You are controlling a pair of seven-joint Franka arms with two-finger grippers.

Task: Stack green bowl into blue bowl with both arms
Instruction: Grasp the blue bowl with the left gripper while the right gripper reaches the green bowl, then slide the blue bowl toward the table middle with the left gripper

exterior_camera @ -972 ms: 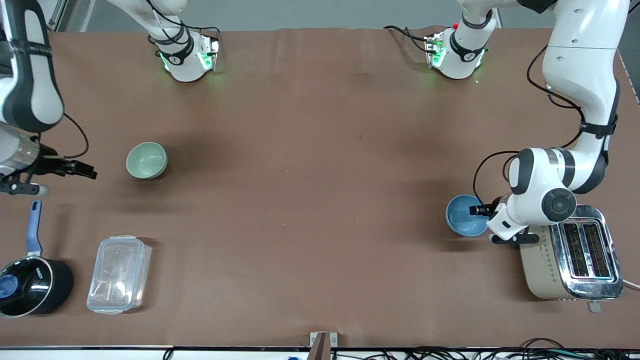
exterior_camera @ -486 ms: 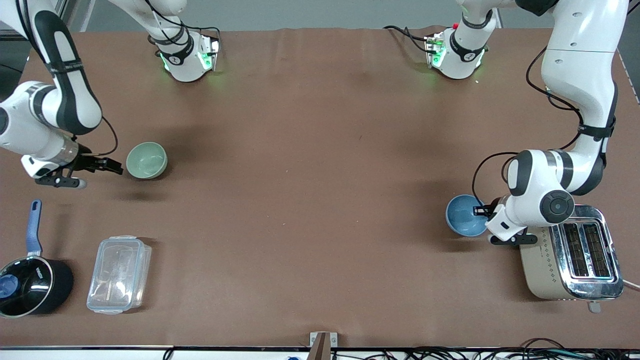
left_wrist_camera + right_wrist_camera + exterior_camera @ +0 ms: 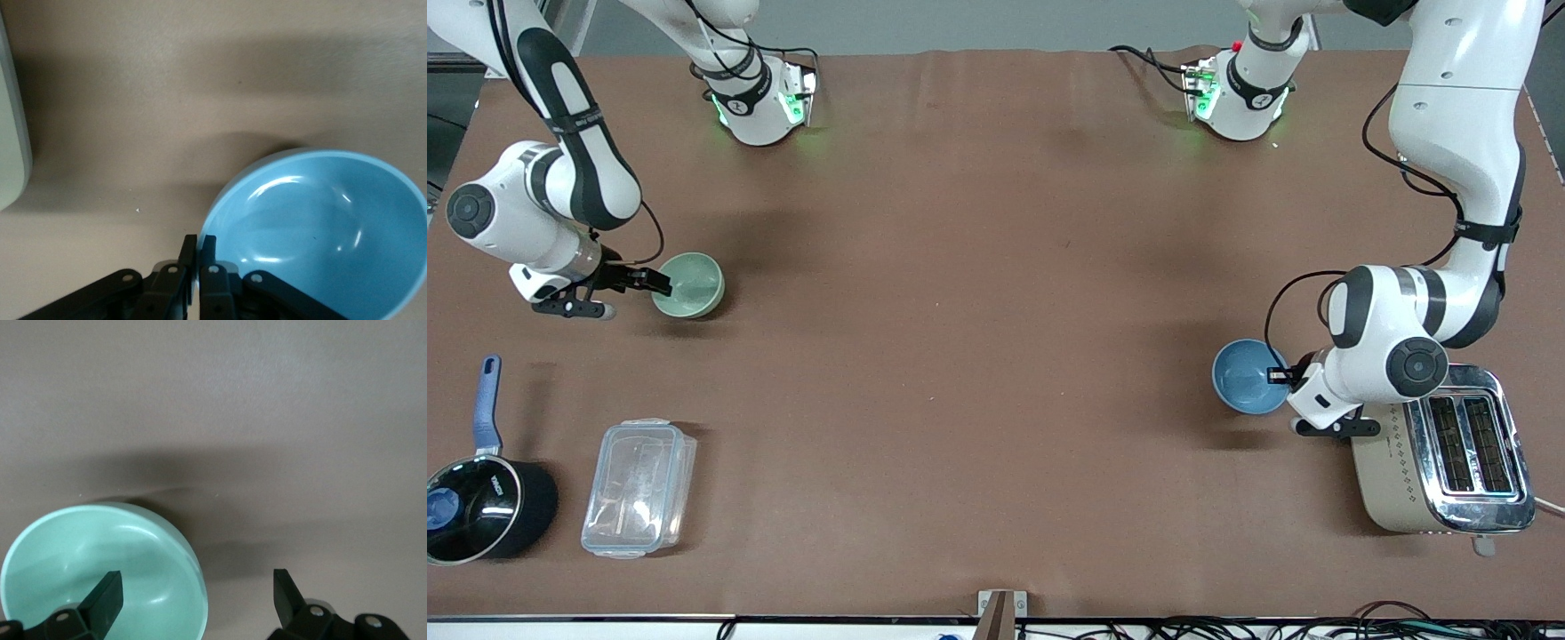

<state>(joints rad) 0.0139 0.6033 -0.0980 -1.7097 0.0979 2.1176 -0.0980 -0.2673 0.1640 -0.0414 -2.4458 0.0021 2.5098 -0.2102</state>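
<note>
Two small round bowls sit well apart on the brown table [image 3: 978,267], one of each colour. Over at about nine o'clock is the green bowl [image 3: 689,284], pale mint and smooth; the right gripper [image 3: 660,284] has its fingers spread wide at the bowl's rim, one finger [image 3: 103,597] over the inside and the other outside. Round at four o'clock is the blue bowl [image 3: 1247,377], glossy, lighter inside, just beside one toaster [image 3: 1445,462]; the left gripper [image 3: 1280,375] is pinched tight on its rim, the fingers [image 3: 198,250] nearly meeting. Down at seven to eight o'clock stand one black saucepan [image 3: 480,507] with a blue handle and one clear lidded box [image 3: 639,487].
</note>
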